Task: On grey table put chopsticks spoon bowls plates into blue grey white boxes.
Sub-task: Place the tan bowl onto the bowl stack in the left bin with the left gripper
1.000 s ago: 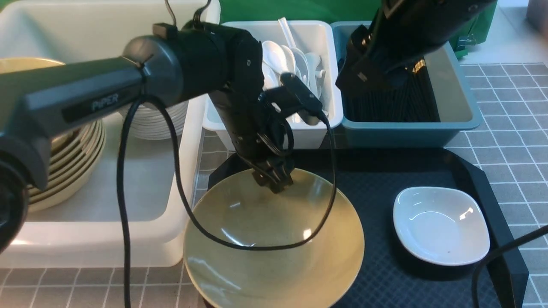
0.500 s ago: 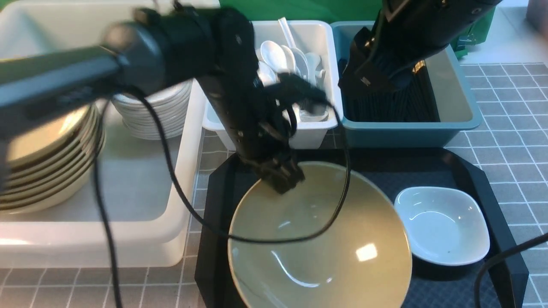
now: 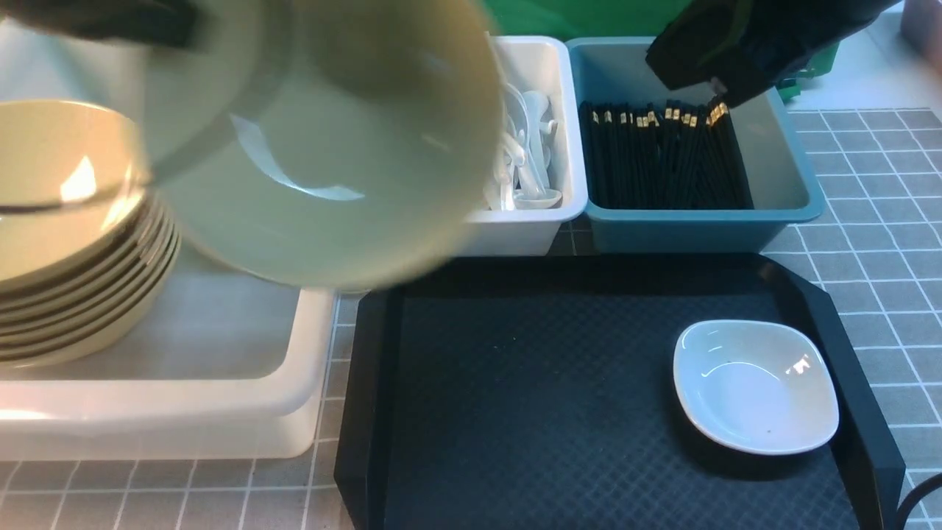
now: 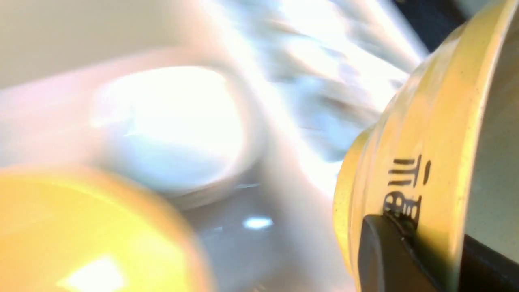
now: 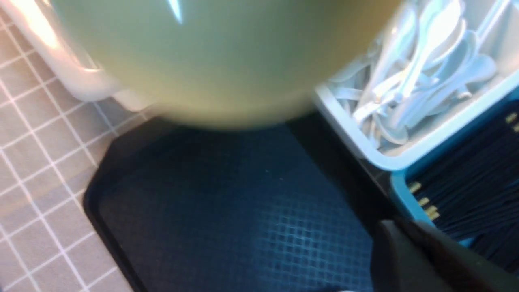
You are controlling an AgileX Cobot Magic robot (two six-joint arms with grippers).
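Left gripper (image 4: 436, 263) clamps the rim of a yellow bowl (image 3: 316, 140), held tilted in the air over the right edge of the white tub (image 3: 221, 331); the bowl stack (image 3: 66, 221) sits just left of it. Right gripper (image 3: 714, 92), far right: jaw state unclear

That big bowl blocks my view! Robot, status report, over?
Left gripper shut on yellow bowl, mid-air, partly over white tub. Right gripper above blue box, jaws unclear. Bowl stack sits in tub; white plate on black tray.
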